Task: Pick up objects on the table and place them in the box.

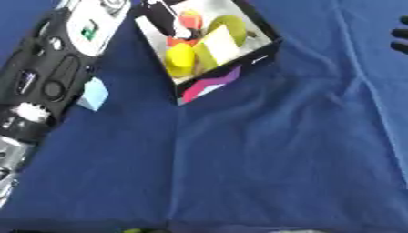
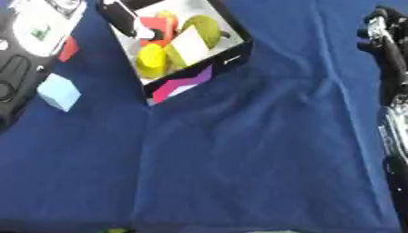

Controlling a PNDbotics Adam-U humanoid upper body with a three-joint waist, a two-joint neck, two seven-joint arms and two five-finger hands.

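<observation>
Light-blue cube [image 2: 58,93] lay just left of the box [image 2: 239,49], tucked against the left arm, left hand [image 2: 124,17] over the box, finger state unreadable; right hand [image 2: 381,28] well right, likewise unreadable.

A black left arm [image 1: 48,77] with white panels, a small green mark and a silver ribbed joint is seen left of the box [image 1: 267,32]. A black right arm [image 2: 392,68] with silver parts is seen to its right.
</observation>
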